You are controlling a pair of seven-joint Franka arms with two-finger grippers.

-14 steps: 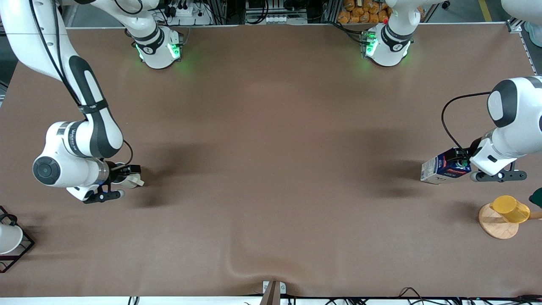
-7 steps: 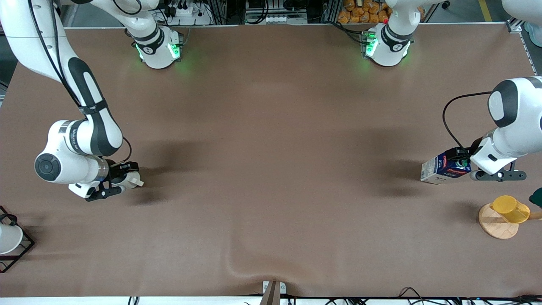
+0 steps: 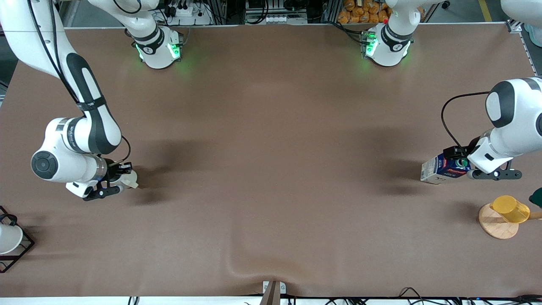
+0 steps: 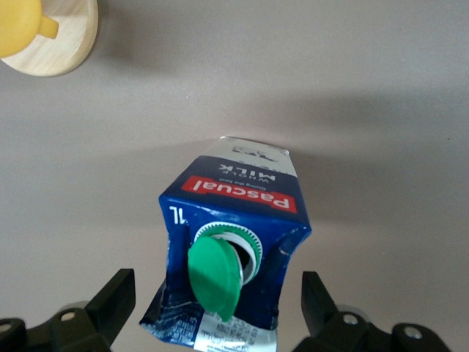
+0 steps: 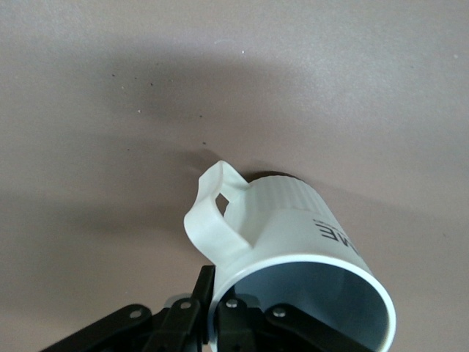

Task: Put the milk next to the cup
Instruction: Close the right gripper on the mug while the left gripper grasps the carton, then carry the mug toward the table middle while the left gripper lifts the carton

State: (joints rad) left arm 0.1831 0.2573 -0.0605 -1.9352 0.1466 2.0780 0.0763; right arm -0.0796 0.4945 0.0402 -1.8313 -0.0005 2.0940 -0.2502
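The milk (image 3: 443,169), a dark-blue and white carton with a red band, stands toward the left arm's end of the table. Its green cap (image 4: 214,275) is flipped open. My left gripper (image 3: 462,162) is around the carton's top, open, and in the left wrist view the left gripper (image 4: 218,293) has a finger on each side, both clear of the milk (image 4: 234,220). The cup (image 3: 127,178), a white mug with a side handle, is toward the right arm's end. My right gripper (image 3: 120,173) is shut on its rim; the wrist view shows the right gripper (image 5: 219,302) with one finger inside the cup (image 5: 293,227) and one outside.
A yellow cup on a wooden disc (image 3: 499,220) stands nearer the camera than the milk, and the disc (image 4: 62,44) also shows in the left wrist view. A black wire rack (image 3: 17,250) holding a white cup is at the right arm's end. The cloth has a fold (image 3: 247,271) near the front edge.
My right gripper has shut on the cup's rim and shifted a little with it toward the right arm's end. My left gripper stayed open around the milk and barely moved.
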